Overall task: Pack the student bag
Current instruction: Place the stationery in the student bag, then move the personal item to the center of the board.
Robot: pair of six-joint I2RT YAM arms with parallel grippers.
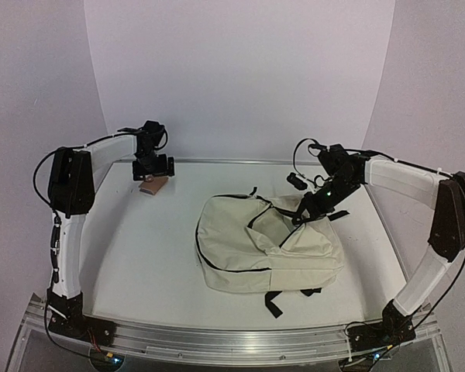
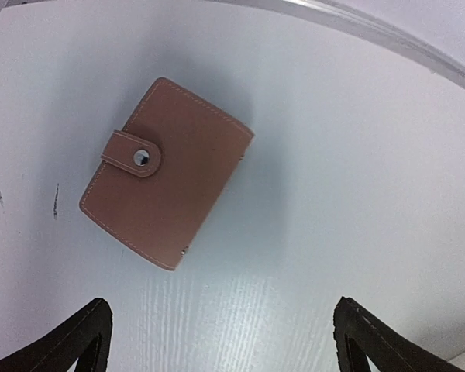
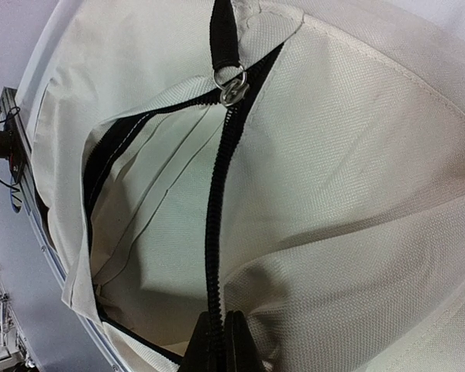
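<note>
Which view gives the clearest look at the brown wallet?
Left wrist. The wallet lies flat on the table, large in frame, its snap tab and stitching clear. The top view shows only a small brown patch beneath the left end effector. The right wrist view shows only the bag.

The student bag [image 1: 267, 248], cream fabric with black zippers and straps, lay flat, its top end raised toward the right jaws and well apart from the left jaws. Its main zipper [image 3: 214, 232] stood open, the mouth gaping. The zipper's edge seemed pinched between the right jaws, with the metal pull [image 3: 231, 84] beyond them.
</note>
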